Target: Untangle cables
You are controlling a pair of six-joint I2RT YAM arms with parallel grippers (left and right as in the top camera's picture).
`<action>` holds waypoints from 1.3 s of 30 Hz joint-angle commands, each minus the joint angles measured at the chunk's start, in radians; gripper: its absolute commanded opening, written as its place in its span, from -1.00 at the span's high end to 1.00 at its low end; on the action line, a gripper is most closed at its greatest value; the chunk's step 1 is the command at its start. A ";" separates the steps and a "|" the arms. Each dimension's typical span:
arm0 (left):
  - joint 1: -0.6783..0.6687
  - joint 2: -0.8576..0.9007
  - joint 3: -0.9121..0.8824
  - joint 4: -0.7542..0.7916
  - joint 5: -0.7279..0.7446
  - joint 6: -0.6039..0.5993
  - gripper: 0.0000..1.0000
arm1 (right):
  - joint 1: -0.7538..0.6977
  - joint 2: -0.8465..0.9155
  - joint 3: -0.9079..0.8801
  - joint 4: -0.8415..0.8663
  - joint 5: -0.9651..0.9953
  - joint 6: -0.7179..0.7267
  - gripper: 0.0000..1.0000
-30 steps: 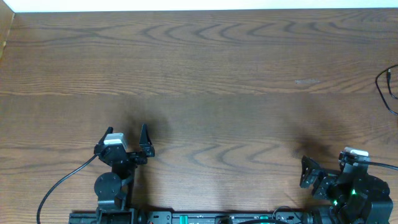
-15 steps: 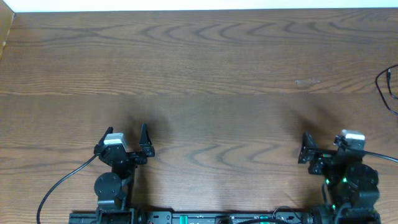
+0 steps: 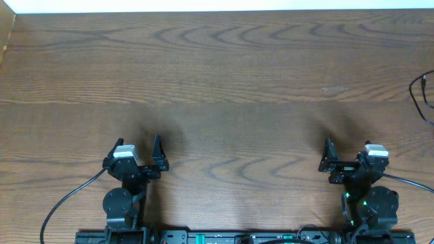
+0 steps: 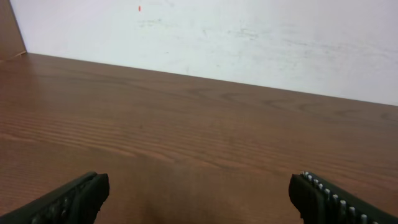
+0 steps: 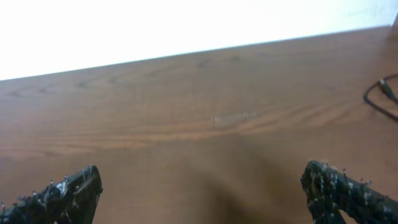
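Observation:
A thin black cable loops at the table's right edge, partly cut off by the frame. It also shows at the right of the right wrist view. The white cable is out of view. My left gripper is open and empty near the front left, well above bare wood. My right gripper is open and empty near the front right, well short of the black cable and to its left.
The wooden table runs to a white wall at the back. Thick black wires trail from the wrist cameras, one at the front left. A faint pale scuff marks the wood right of centre.
My right gripper has moved left and away from the front edge, and now faces the far side. The left arm has not moved.

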 commanded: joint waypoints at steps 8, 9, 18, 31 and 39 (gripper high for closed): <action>0.004 -0.005 -0.027 -0.017 0.009 -0.002 -0.96 | 0.001 -0.027 -0.047 0.085 -0.029 -0.090 -0.98; 0.004 -0.005 -0.027 -0.017 0.009 -0.002 -0.96 | 0.001 -0.027 -0.056 0.097 -0.029 -0.092 -0.99; 0.004 -0.005 -0.027 -0.017 0.009 -0.002 -0.96 | 0.001 -0.028 -0.106 0.182 -0.043 -0.092 -0.98; 0.004 -0.005 -0.027 -0.017 0.009 -0.002 -0.95 | -0.006 -0.029 -0.136 0.238 -0.040 -0.117 -0.99; 0.004 -0.005 -0.027 -0.017 0.009 -0.002 -0.95 | -0.006 -0.029 -0.136 0.236 -0.040 -0.159 -0.99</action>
